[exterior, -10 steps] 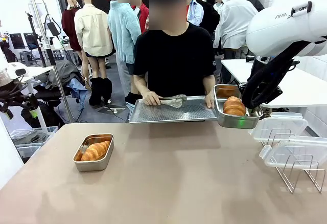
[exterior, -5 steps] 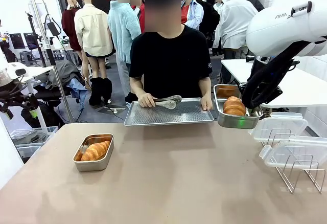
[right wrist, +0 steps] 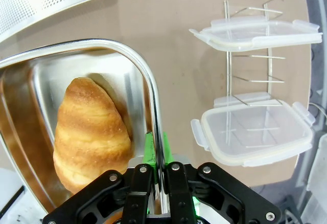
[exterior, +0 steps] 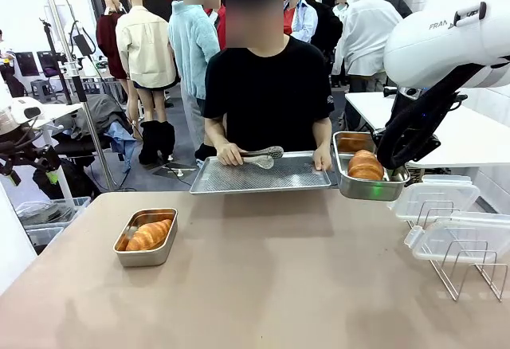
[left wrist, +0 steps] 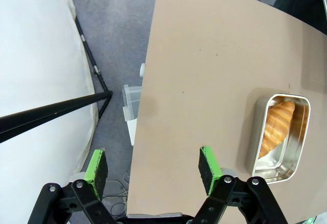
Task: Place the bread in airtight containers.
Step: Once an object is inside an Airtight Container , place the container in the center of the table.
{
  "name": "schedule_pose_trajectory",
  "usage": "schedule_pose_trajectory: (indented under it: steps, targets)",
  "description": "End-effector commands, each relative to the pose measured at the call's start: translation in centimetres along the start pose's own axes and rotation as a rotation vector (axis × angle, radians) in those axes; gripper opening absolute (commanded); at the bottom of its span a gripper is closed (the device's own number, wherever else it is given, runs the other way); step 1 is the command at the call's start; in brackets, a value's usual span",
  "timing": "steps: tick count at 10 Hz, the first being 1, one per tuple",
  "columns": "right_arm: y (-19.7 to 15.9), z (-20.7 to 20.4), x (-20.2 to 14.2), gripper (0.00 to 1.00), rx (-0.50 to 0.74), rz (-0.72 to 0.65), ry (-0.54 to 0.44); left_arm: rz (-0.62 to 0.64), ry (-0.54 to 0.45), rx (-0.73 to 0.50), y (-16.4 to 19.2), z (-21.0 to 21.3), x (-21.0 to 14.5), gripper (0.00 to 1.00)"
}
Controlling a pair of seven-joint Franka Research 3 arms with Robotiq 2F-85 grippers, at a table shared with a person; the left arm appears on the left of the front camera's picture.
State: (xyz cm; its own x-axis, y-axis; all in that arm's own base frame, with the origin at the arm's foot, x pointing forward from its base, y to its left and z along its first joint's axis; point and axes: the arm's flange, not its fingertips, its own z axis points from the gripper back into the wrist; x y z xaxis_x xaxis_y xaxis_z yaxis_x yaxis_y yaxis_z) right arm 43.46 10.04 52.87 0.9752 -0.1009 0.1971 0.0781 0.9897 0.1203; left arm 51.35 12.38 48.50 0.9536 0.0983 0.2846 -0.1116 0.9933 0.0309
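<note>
Steel tin (exterior: 373,190) with one roll (exterior: 365,166) inside hangs at three o'clock, the right claw (right wrist: 157,155) pinched on its rim to carry it level, likely down onto the open table, left of the lids (exterior: 437,199) at four o'clock. A second tin (exterior: 146,256), also filled, sits on the surface (exterior: 279,285) at eight o'clock; the left claw (left wrist: 153,165) gapes wide, empty.

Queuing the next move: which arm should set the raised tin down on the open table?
Right. The right hand is shut on the raised tin's rim, roll inside, with the lids on the rack close by. The left hand hangs open over the table's left edge, by the other tin.
</note>
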Motion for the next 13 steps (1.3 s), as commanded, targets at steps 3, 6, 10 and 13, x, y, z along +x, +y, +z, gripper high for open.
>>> schedule_pose_trajectory:
  steps: [3,6,10,13]
  targets:
    - [0.6,-5.7,0.3,0.00,-0.083,-0.003,-0.057,0.006,-0.002,0.011,-0.1,0.2,0.0,0.92]
    - [1.5,-12.5,1.6,0.00,-0.060,0.081,-0.030,0.006,-0.002,0.011,-0.1,0.2,0.0,0.92]
    - [2.5,-17.1,2.8,0.00,-0.043,0.089,-0.018,0.006,-0.002,0.011,-0.1,0.2,0.0,0.92]
    - [3.2,-19.9,3.9,0.00,-0.054,0.101,0.015,0.006,-0.002,0.011,-0.1,0.2,0.0,0.92]
